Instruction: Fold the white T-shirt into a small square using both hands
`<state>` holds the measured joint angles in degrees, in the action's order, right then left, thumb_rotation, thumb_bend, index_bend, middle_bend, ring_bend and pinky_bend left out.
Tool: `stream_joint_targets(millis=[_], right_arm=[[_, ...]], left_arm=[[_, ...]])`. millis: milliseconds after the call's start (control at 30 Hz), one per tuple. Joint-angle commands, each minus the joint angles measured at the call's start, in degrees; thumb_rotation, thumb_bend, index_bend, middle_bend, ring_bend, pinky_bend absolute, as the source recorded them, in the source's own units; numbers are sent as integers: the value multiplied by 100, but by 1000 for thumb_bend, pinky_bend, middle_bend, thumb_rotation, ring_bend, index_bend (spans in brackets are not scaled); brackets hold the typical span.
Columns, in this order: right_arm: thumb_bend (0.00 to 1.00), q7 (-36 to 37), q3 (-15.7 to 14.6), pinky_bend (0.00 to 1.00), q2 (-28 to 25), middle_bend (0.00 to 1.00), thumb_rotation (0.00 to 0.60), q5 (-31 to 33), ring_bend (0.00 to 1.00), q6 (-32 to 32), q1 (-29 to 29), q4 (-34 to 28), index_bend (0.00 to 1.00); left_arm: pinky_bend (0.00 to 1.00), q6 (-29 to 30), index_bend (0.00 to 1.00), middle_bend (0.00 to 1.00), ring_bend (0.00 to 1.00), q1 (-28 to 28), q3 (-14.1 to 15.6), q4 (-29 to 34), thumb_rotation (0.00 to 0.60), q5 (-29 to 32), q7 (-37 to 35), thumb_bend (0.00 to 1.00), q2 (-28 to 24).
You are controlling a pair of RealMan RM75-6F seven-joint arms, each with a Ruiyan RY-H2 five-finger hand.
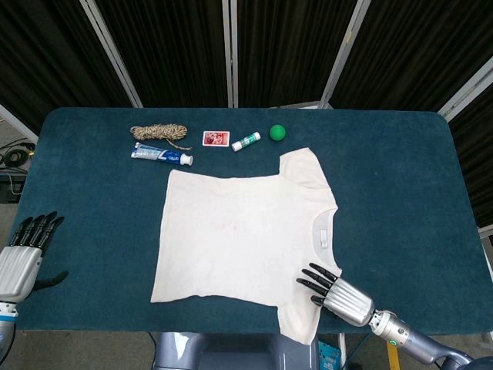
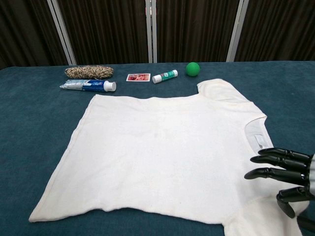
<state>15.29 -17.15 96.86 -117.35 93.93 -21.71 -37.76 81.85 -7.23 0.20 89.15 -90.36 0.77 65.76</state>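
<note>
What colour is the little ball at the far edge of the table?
Green ball, clearest in the chest view.

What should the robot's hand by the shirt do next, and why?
Probably finish closing the right hand on the near sleeve to grip it. The white T-shirt lies flat and unfolded, and that hand is already down at the sleeve, closing on it.

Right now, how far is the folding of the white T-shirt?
Nothing is folded yet: the white cotton T-shirt lies spread flat on the dark blue table. In hand: the right hand, fingers apart, is closing on the near sleeve; the left hand is open, far from the cloth. All folds remain.
</note>
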Motion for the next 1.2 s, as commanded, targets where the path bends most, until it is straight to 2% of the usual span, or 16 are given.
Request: stream_joint_targets(millis=[33, 133, 333, 500, 600, 933, 1200], right_arm=[[366, 25, -13, 0, 4, 143, 600, 9, 0, 33, 10, 16, 682], [368, 32, -28, 0, 2, 144, 600, 9, 0, 65, 10, 38, 702], [401, 50, -25, 0, 1, 145, 600, 35, 0, 90, 8, 38, 708], [426, 63, -36, 0, -8, 146, 600, 51, 0, 97, 11, 47, 710], [427, 67, -54, 0, 0, 146, 600, 53, 0, 103, 24, 58, 711], [428, 92, -95, 0, 50, 146, 600, 60, 0, 132, 48, 121, 717], [430, 92, -127, 0, 88, 146, 600, 47, 0, 159, 63, 173, 718]], left_arm=[[0, -60, 0, 0, 0, -123, 164, -220, 600, -373, -290, 0, 166], [0, -110, 23, 0, 0, -329, 393, -682, 600, -990, -730, 0, 480], [0, -129, 161, 0, 0, -504, 616, -1225, 600, -1467, -1056, 18, 890], [0, -293, 221, 0, 0, -687, 845, -1677, 600, -1830, -1123, 228, 1232], [0, -406, 249, 0, 0, -794, 960, -1905, 600, -1977, -1108, 273, 1413], [0, -498, 338, 0, 0, -896, 1176, -2616, 600, -2026, -1303, 275, 2013], [0, -470, 384, 0, 0, -992, 1176, -2907, 600, -1998, -1310, 275, 2331]])
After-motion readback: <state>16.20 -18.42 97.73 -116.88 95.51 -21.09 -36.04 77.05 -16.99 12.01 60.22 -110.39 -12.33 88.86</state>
